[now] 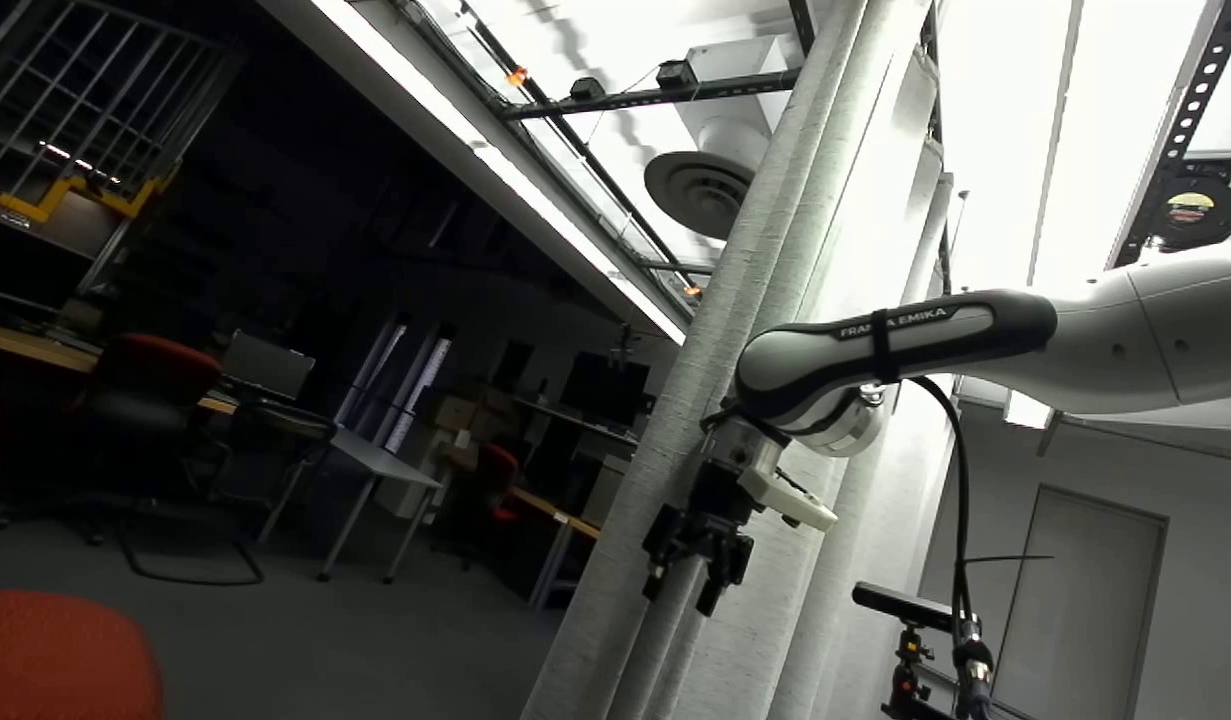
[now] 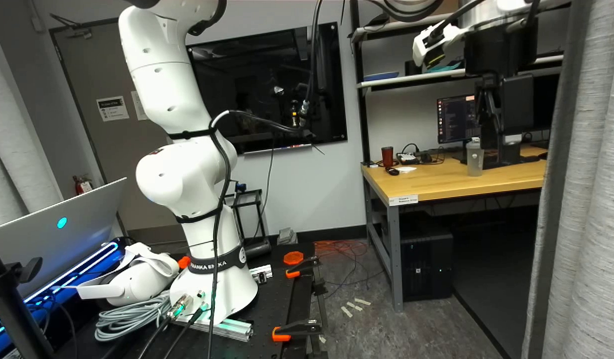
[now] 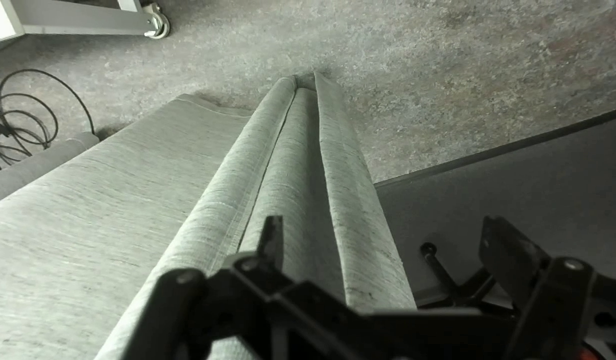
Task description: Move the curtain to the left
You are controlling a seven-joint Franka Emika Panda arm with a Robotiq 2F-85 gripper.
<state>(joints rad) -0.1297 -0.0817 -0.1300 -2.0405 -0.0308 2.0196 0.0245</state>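
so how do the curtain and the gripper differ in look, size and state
The curtain is pale grey; the gripper is black. In an exterior view, the curtain runs from the top of the picture to the bottom; the gripper covers only a small part. The curtain hangs in long folds; the gripper is jointed and stands open. Both show in the wrist view too.

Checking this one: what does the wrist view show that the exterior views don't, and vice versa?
Only the wrist view shows the lower end of the curtain, a coil of black cable on the floor and a pale caster.
Only the exterior views show the white arm and, each in an exterior view, the ceiling vent, the wall screen and the wooden desk.
Both share the gripper, its fingers parted, and stretches of the curtain and floor.
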